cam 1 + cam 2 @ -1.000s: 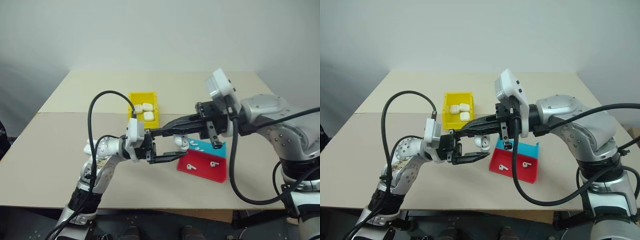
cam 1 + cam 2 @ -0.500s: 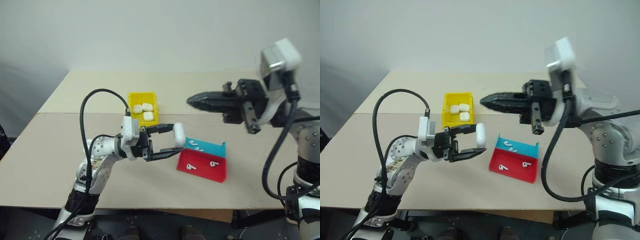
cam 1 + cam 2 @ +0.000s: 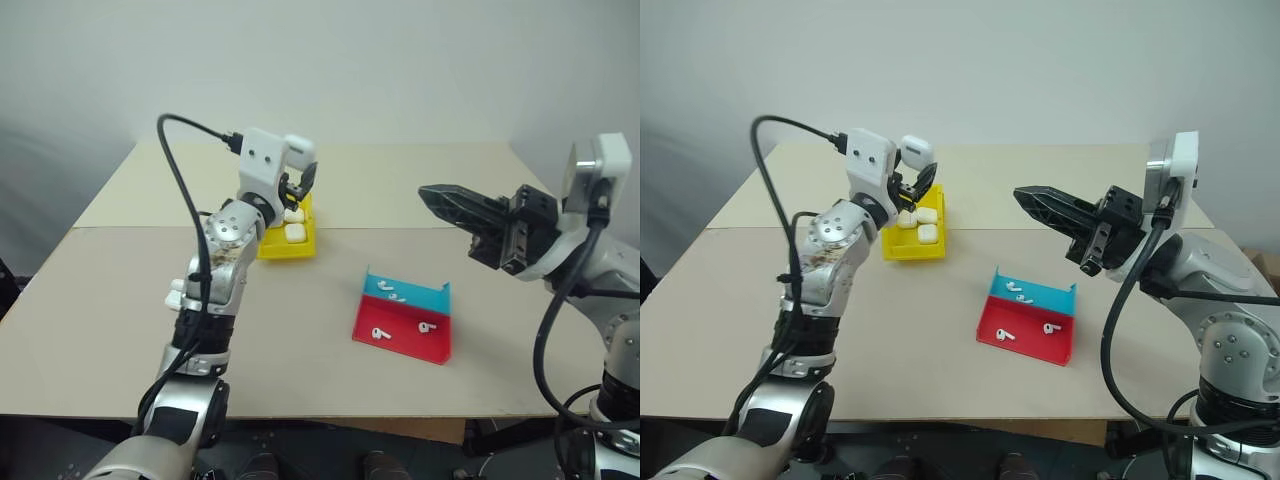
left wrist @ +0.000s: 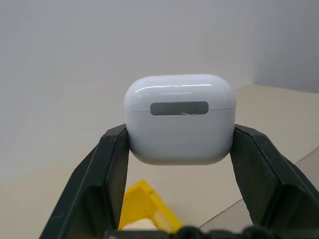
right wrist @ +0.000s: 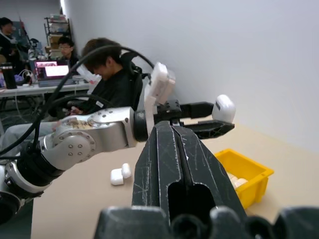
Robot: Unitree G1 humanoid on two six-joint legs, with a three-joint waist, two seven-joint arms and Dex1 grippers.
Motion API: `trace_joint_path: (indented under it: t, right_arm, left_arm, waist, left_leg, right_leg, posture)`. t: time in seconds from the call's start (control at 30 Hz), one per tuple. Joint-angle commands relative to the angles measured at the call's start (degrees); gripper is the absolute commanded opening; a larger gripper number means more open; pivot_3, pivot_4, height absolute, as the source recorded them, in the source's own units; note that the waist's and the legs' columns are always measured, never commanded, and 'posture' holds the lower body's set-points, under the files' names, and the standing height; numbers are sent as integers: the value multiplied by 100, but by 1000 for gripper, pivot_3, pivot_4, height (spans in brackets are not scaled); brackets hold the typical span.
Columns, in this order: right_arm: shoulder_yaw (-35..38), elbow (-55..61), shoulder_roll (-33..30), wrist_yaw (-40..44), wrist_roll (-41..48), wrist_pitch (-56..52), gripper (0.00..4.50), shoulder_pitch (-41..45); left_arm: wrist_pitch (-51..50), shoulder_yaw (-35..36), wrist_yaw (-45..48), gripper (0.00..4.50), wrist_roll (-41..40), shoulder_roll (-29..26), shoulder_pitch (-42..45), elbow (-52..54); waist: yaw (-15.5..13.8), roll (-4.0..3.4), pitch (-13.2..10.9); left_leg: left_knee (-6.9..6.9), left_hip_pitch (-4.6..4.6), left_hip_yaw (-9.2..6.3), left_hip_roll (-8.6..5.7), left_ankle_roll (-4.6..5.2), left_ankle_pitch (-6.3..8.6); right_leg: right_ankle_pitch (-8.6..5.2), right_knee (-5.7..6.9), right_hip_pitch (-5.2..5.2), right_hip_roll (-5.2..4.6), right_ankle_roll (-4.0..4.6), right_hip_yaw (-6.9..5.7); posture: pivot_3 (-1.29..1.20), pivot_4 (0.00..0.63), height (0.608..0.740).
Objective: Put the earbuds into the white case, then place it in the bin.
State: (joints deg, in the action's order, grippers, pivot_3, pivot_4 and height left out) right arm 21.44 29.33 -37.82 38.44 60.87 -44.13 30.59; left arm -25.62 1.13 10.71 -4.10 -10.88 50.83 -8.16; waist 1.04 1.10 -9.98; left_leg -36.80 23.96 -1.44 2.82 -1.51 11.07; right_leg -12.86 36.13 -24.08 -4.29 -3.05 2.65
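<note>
One white case we find clamped in the left gripper above the bin; right gripper clenched, empty.

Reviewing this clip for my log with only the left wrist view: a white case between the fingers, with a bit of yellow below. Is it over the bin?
Observer: Yes. The left hand holds the white case in the air above the yellow bin's far end.
Operator: Is the bin empty?
Observer: No, three white cases lie in it.
Operator: What about the other arm?
Observer: The right hand is shut and empty, raised above the table.
Operator: Are there earbuds left?
Observer: Four earbuds lie in the red and teal tray.
</note>
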Motion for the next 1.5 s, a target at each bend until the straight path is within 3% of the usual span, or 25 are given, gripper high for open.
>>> trace_joint_path:
  t: [0.03,0.3,0.47,0.63,0.83,1.07,1.23,1.37,1.5]
  right_arm:
    - [-50,76,-38,-149,57,117,30,43]
    - [-296,164,-151,-321,-91,83,30,-90]
    - [-337,222,-209,-429,-109,82,0,-178]
    - [-368,193,-309,-459,-115,77,0,-200]
    - [-569,275,-611,-248,-590,188,0,-423]
    - [-361,195,-1279,630,-1035,379,0,-1073]
    - [107,-165,-2102,1886,-1734,1042,0,-1918]
    - [570,-736,-2521,2996,-2620,2254,0,-2715]
    - [967,-1464,-2753,3765,-3321,3212,0,-3391]
  left_arm:
    - [367,-152,-447,2772,418,81,273,-701]
    - [614,-161,-705,2772,648,151,853,-2401]
    - [673,-188,-688,4368,702,232,972,-2849]
    - [869,-100,-705,4439,618,292,917,-2739]
    - [491,1137,405,4439,-1447,445,410,-1008]
    - [-329,926,1778,4439,-2175,-679,-903,1183]
    - [-849,1176,2875,4439,-2779,-2095,-1838,2477]
    - [-935,1628,3939,4439,-3116,-3334,-2668,2866]
    - [-379,2185,5092,4439,-2893,-4264,-4136,2849]
  waist:
    - [-9,0,0]
    - [-34,1,-1]
    - [-31,1,-1]
    - [-28,1,-1]
    - [-13,1,0]
    - [2,0,0]
    - [-22,0,0]
    - [-21,0,0]
    - [18,-2,2]
  left_leg:
    - [-1,-4,0,0,0,0]
    - [-1,12,0,-4,-2,-1]
    - [-1,15,1,-7,-2,-1]
    - [-2,11,0,-7,-3,-1]
    - [-1,18,1,-7,-3,-2]
    - [-1,-10,2,-6,-9,-5]
    - [-3,-11,3,-5,-10,-5]
    - [-2,-15,7,0,-9,-5]
    - [1,-29,20,4,-9,-5]
  right_leg:
    - [0,0,4,0,-1,0]
    - [7,-7,-4,-4,9,-2]
    - [8,-7,-5,-8,9,-3]
    - [8,-3,-4,-7,8,-3]
    - [9,-6,-7,-10,10,-4]
    - [8,6,9,-7,9,2]
    - [3,3,10,-8,2,1]
    - [-14,0,12,-7,-21,1]
    - [-21,3,13,-8,-14,7]
  posture:
    - [0,150,740]
    - [0,150,740]
    - [0,150,740]
    - [0,150,740]
    - [0,150,740]
    - [0,150,740]
    - [0,150,740]
    - [0,150,740]
    - [0,150,740]
